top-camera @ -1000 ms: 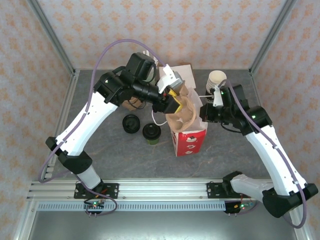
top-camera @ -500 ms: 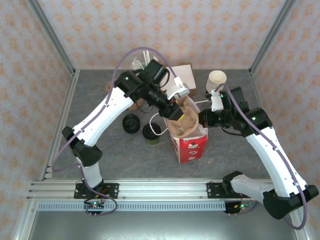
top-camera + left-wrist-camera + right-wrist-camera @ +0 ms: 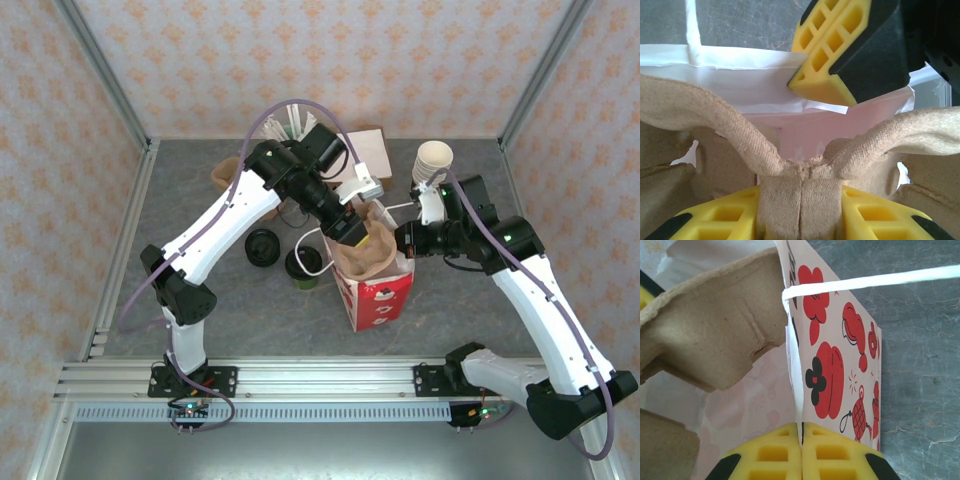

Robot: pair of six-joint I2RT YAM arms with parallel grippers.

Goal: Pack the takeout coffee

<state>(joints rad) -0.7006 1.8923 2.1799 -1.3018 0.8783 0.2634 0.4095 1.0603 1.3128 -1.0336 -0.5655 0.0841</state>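
My left tool (image 3: 354, 234) and the cardboard carrier (image 3: 370, 257) crowd the mouth of the red bag (image 3: 381, 296); bare surface (image 3: 270, 322) lies open nearer me.

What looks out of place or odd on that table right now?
Nothing is spilled. The cardboard cup carrier looks bent: the left gripper squeezes its middle over the mouth of the red bag, while the right gripper pinches the bag's rim. The takeout coffee stands outside on the table, beside the bag.

left pincer (image 3: 352, 234) on carrier (image 3: 371, 256) in red bag (image 3: 378, 296) | takeout coffee (image 3: 303, 265) beside bag
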